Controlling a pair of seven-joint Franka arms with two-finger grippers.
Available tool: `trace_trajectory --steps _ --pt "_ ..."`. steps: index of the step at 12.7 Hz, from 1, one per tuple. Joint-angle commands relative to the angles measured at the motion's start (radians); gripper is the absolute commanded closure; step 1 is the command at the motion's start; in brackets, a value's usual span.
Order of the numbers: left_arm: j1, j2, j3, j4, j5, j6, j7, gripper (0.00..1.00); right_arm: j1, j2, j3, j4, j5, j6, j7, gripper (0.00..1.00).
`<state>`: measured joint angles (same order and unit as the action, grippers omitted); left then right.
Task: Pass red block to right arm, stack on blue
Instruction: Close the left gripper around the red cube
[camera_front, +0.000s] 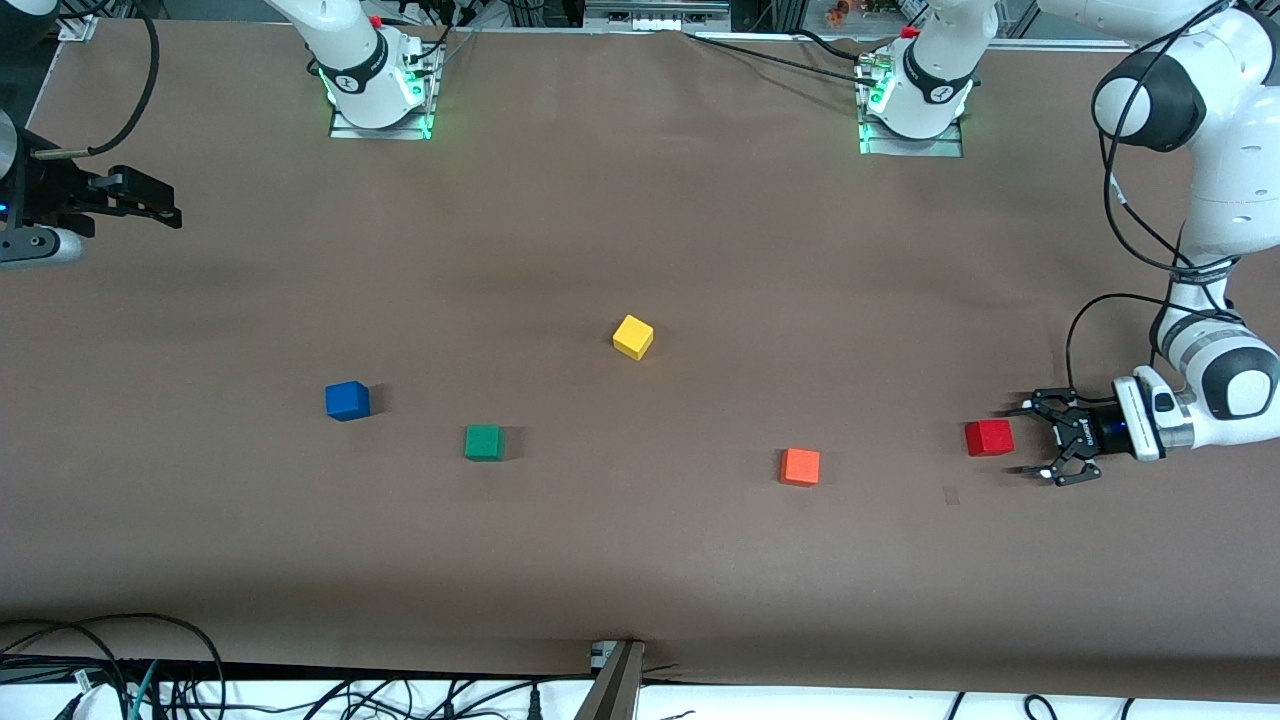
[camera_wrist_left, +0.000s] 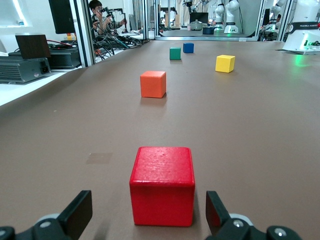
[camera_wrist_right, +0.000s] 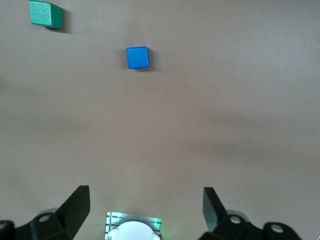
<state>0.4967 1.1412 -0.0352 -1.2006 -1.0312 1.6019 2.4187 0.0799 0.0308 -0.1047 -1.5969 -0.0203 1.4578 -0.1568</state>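
The red block (camera_front: 989, 438) rests on the brown counter (camera_front: 640, 560) toward the left arm's end and serves as the reference landmark. The left pincer (camera_front: 1020, 441) sits low at the counter surface just beside the red block, fingers spread wide, one on each side of the block's line; the left wrist view shows the red block (camera_wrist_left: 162, 185) between the two fingertips (camera_wrist_left: 76, 214) with a gap on either side, so nothing is grasped. From the red block toward the right arm's end, the orange cube (camera_front: 800, 467) lies near, the yellow cube (camera_front: 633, 337) lies farther from the front camera, the green cube (camera_front: 484, 442) follows, and the blue cube (camera_front: 347, 400) lies well apart. The right pincer (camera_front: 150, 205) waits raised at the right arm's end of the counter, released and empty; its wrist view looks down on the blue cube (camera_wrist_right: 137, 57) and green cube (camera_wrist_right: 45, 14).
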Motion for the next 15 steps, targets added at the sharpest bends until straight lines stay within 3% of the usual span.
trace_trajectory --steps 1,15 --pt "-0.014 0.025 0.009 0.024 -0.03 0.01 0.066 0.0 -0.006 0.004 0.002 0.018 0.019 -0.013 -0.007 0.0" --pt "-0.004 0.046 0.008 0.004 -0.066 -0.028 0.148 0.0 -0.008 0.011 0.002 0.017 0.019 -0.013 -0.007 0.0"
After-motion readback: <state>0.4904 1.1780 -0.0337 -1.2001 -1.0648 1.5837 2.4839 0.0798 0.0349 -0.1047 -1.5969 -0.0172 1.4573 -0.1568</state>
